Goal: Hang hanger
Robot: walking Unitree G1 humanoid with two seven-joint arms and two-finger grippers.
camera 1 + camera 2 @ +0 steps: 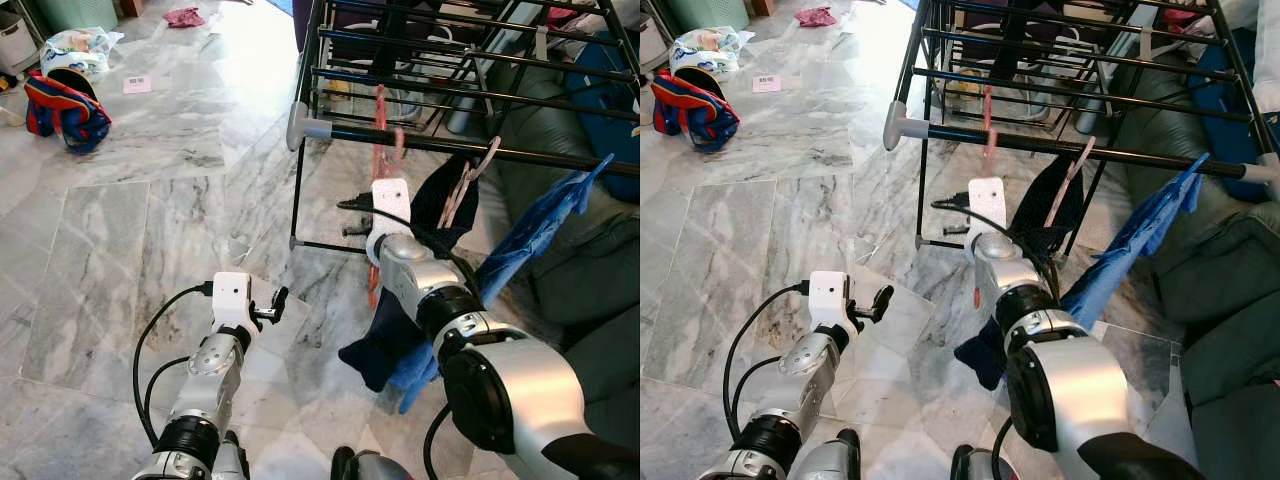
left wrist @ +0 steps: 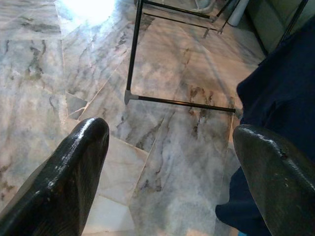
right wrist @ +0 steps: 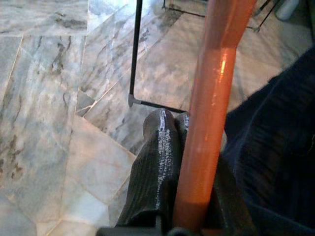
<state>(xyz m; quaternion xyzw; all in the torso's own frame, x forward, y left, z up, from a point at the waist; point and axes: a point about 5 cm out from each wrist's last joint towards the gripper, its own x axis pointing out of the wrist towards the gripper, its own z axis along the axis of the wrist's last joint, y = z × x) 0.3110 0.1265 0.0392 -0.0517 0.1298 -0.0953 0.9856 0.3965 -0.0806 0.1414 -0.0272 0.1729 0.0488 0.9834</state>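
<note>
So the right gripper is clamped tight on the orange hanger, its fingers pressed together against the hanger's thick plastic bar with basically no gap between them. From the head camera the right arm is stretched forward and up toward the black drying rack, and the hanger rises from the gripper so its top sits right at the front rail; can't tell whether the hook is actually over the rail. A dark navy garment hangs off that same rail just beside the gripper, with a pink hanger poking out of it, and a blue cloth is draped further right, in front of the green sofa. The left gripper is held low over the marble floor, well apart from the rack, its fingers spread wide with nothing between them. Some bags sit on the floor far off to the left.
</note>
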